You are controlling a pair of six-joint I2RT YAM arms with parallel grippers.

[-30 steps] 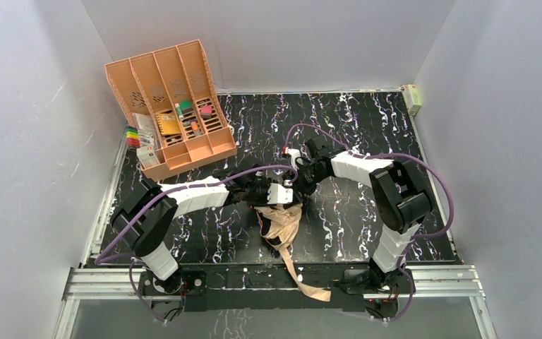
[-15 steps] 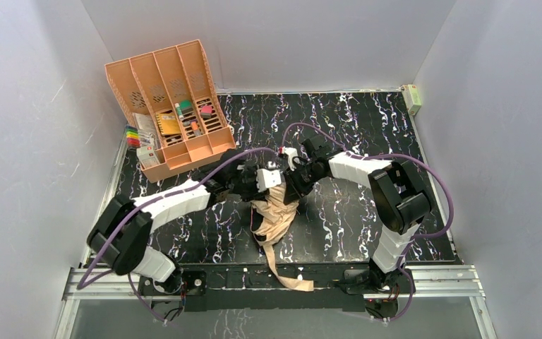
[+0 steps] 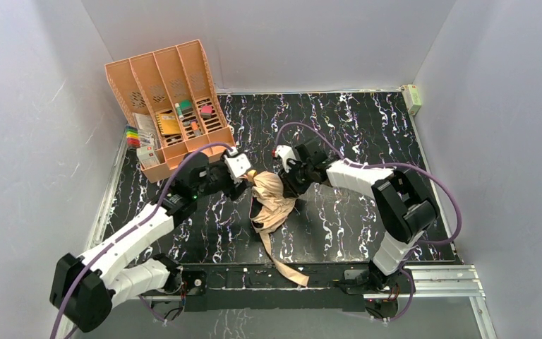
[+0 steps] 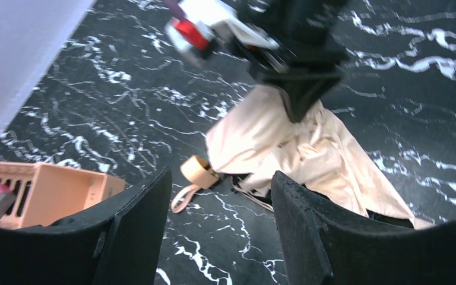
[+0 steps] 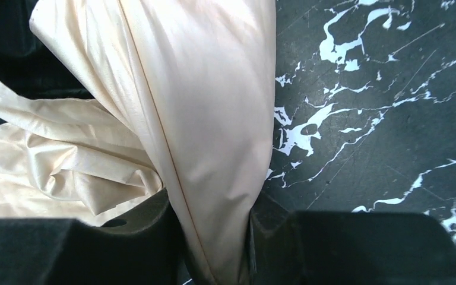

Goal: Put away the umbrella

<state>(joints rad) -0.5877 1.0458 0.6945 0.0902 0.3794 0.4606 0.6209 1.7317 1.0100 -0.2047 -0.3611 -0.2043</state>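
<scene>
**Right jaws bite the cloth, left jaws let go**

Nearest the arm bases, a long fabric strap [image 3: 281,261] trails over the near edge of the black, white-veined marble-look tabletop [image 3: 367,127]. Follow it up and there is the pale peach-beige fabric folding umbrella [image 3: 272,201] itself. It is a crumpled, half-collapsed bundle lying mid-table between the two arms, with dark frame peeking out under the cloth. Its stubby tan handle [image 4: 197,171] pokes out at the left end, and the small wrist loop [image 4: 181,199] lies flat on the table beside it.

The right gripper [image 5: 214,258] is pinching a fold of that cloth, jaws pressed on it from both sides. The left gripper [image 4: 219,237] hovers just left of the handle, jaws spread, nothing between them.

A second ago the left gripper was down on the bundle; now it is drawn back to the left with its jaws parted. The right jaws, wide then, have closed. Bundle and strap have slid away from the near edge, toward the far left.

At the far left stands the rigid orange-peach slotted plastic organizer [image 3: 190,152], four long compartments side by side. Small yellow, green and pink items sit low in the slots. A stack of coloured markers [image 3: 133,136] and a small white box [image 3: 148,157] rest against its left side.
</scene>
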